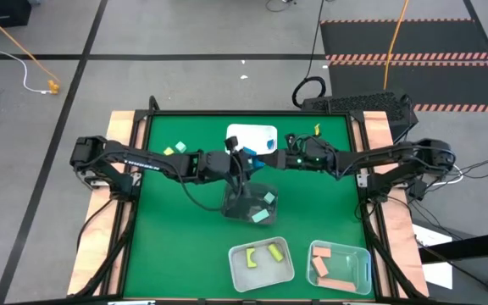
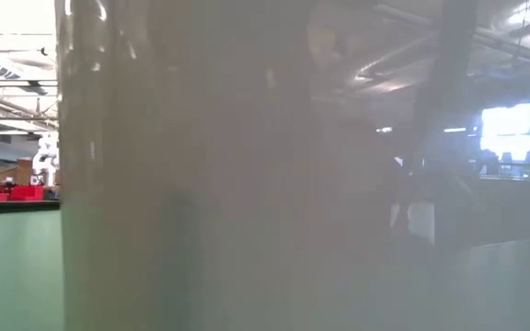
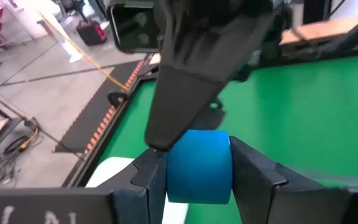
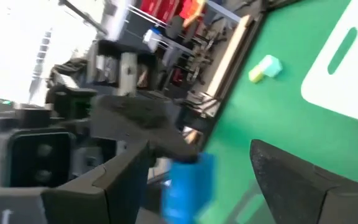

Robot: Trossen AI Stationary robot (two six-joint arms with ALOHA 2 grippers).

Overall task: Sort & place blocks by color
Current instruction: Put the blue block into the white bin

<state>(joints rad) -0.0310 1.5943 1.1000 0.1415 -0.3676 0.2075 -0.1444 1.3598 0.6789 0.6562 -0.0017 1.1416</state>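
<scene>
A blue block (image 3: 197, 165) is held above the table's middle, just near the white board (image 1: 252, 135). My left gripper (image 1: 244, 163) comes from the left and is shut on it. My right gripper (image 4: 204, 168) comes from the right, open, with one finger on either side of the same blue block (image 4: 188, 180). Whether it touches the block cannot be told. Two mint green blocks (image 1: 263, 208) lie in the dark tub, yellow blocks (image 1: 261, 254) in a clear tub, and salmon blocks (image 1: 330, 264) in another. A yellow and a mint block (image 1: 174, 150) rest on the green mat. My left gripper pinches the blue block by two opposite faces (image 3: 173, 171) between its two fingers (image 3: 253, 174). The fingers come level from the table's left side. The block is lifted clear of the table, and its far face shows beyond the fingertips.
The white board lies at the far middle and the dark tub (image 1: 248, 202) just nearer than the grippers. Two clear tubs (image 1: 288, 269) line the near edge. A small yellow piece (image 1: 318, 130) lies far right. A tub wall (image 2: 247, 184) fills the low view.
</scene>
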